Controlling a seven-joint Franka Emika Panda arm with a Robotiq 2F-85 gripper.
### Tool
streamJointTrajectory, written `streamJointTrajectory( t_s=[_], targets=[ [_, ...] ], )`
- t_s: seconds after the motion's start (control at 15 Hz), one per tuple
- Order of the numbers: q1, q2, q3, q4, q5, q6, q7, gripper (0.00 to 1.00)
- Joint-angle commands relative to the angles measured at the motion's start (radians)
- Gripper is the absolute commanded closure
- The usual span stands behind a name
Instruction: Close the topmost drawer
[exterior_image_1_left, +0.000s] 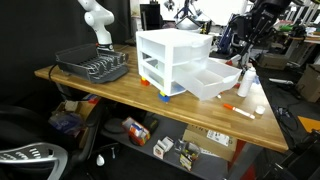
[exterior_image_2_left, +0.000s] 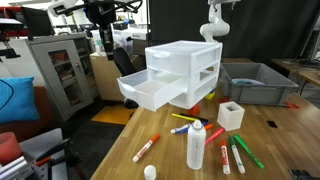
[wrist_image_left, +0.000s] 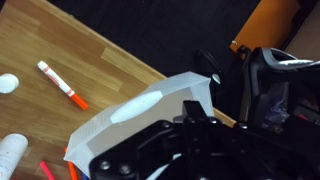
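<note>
A small white-framed drawer unit (exterior_image_1_left: 172, 55) (exterior_image_2_left: 185, 68) stands on the wooden table. One translucent white drawer (exterior_image_1_left: 213, 80) (exterior_image_2_left: 150, 92) is pulled far out of it. I cannot tell for sure that it is the topmost drawer. My black gripper (exterior_image_1_left: 244, 60) (exterior_image_2_left: 103, 42) hangs just beyond and above the drawer's front end, apart from it. In the wrist view the gripper body (wrist_image_left: 193, 112) fills the lower half, and the drawer's front corner (wrist_image_left: 150, 105) lies under it. The fingertips are dark and hidden, so their state does not show.
A dish rack (exterior_image_1_left: 95, 66), which looks like a grey bin in an exterior view (exterior_image_2_left: 255, 82), stands beyond the unit. Several markers (exterior_image_2_left: 145, 150) (wrist_image_left: 62, 85), a white bottle (exterior_image_2_left: 196, 148) (exterior_image_1_left: 246, 85), a white cup (exterior_image_2_left: 231, 115) and a round cap (wrist_image_left: 8, 83) lie nearby. A table edge is close (wrist_image_left: 140, 60).
</note>
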Motion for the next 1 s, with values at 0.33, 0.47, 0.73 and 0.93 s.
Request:
streamJointTrajectory(
  t_s=[0.33, 0.47, 0.73, 0.93],
  targets=[
    [-0.088, -0.245, -0.153, -0.005, -0.138, -0.592, -0.09, 1.0],
    [-0.131, -0.283, -0.199, 0.011, -0.21, -0.756, -0.146, 1.0],
    [-0.175, -0.312, -0.229, 0.01, -0.238, -0.82, -0.198, 0.92],
    [-0.174, -0.306, -0.229, 0.013, -0.24, -0.831, -0.207, 0.81]
  ],
)
